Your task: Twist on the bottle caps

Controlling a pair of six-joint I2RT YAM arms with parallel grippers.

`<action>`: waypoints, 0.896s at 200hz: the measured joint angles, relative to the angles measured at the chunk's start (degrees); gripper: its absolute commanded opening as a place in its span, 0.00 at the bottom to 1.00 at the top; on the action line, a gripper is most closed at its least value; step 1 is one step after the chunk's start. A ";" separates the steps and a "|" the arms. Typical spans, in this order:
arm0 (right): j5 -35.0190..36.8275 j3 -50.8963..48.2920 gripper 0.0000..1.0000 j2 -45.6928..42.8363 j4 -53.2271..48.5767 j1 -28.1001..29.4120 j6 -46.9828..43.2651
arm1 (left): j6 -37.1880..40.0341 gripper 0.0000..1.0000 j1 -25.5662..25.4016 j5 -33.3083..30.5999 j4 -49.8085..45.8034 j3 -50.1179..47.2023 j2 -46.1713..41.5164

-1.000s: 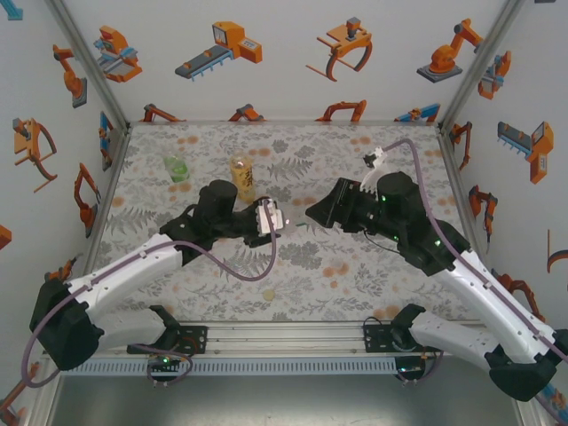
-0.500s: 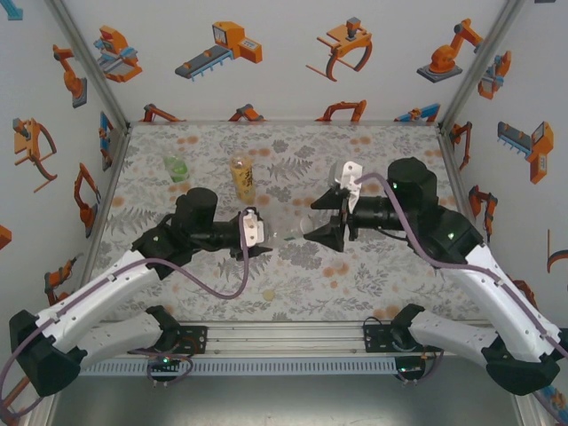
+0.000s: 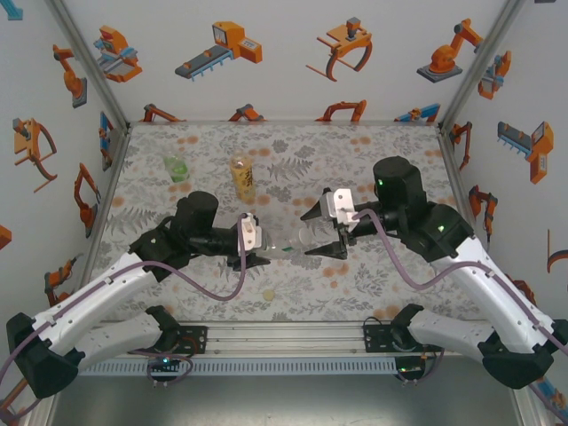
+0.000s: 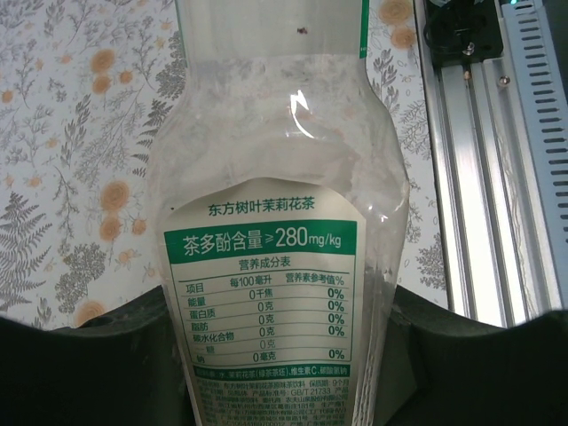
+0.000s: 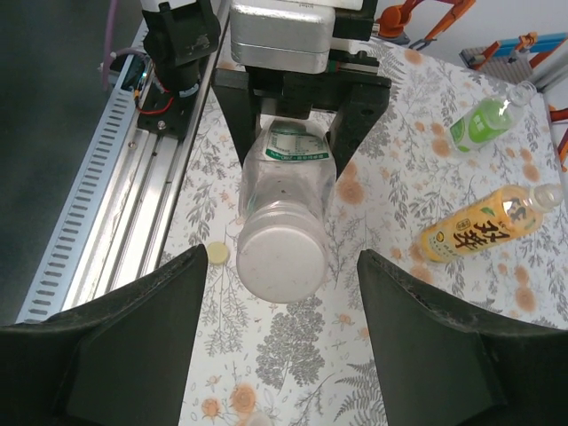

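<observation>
White walls [image 3: 284,80] printed with orange robot cartoons are enclosing a table [image 3: 390,275] covered in grey leaf-and-flower cloth, where the green bottle [image 3: 176,169] and the amber bottle [image 3: 241,177] are standing at the back. The left gripper [image 3: 259,241] is clamping the colourless bottle [image 5: 284,231] level above the middle, its green-and-white label [image 4: 266,257] reading "茶多酚含量≥280mg/kg". The right gripper [image 3: 321,232] is holding its jaws wide either side of the mouth end without touching it, and the pale yellow cap [image 5: 216,254] is lying on the cloth below.

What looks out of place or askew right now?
The colourless bottle is held sideways above the table, clamped in the left hand, not standing. The pale yellow cap sits alone near the front rail.
</observation>
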 measured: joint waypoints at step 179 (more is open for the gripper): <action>-0.70 -2.64 0.43 -0.20 3.74 0.00 0.72 | -0.52 0.00 -0.31 -0.07 0.00 0.00 0.02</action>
